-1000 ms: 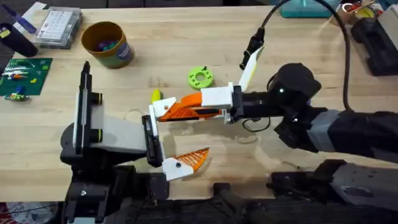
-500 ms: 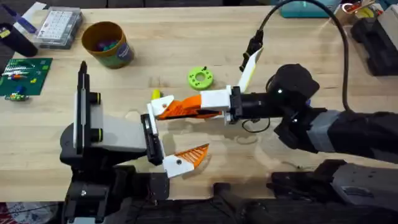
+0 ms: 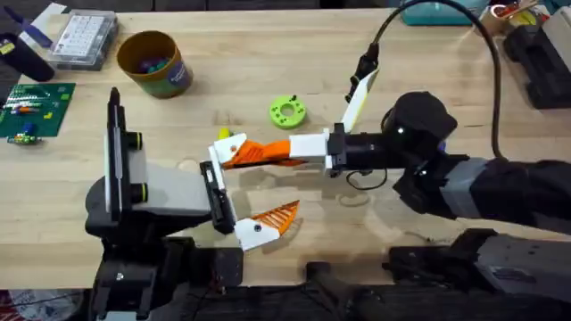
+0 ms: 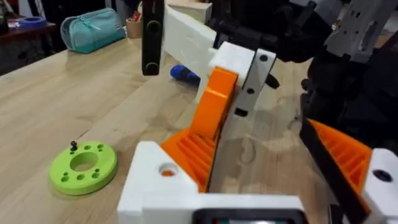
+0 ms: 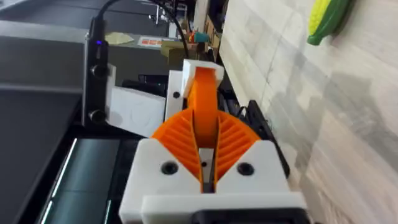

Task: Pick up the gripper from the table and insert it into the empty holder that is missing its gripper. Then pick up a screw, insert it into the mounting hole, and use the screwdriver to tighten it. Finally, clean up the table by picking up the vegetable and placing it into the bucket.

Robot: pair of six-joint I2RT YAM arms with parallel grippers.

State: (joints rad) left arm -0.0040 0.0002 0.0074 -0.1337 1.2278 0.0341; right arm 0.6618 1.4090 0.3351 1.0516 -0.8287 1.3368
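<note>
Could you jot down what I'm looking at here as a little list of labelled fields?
Right gripper: shut on the solid orange gripper, carried tip-first toward the holder
Holder: white bracket with yellow spot, on the left arm's rail
Ribbed finger: mounted at the rail's other end
Green disc: on the table
Bucket: far left

Solid orange tapered gripper point(image 3: 254, 153) with white blocky base, held level above table centre, tip at nine o'clock against the white holder point(image 3: 223, 143) with its yellow spot, ochre bucket point(image 3: 153, 62) with dark green band, upright, at ten o'clock.
</note>
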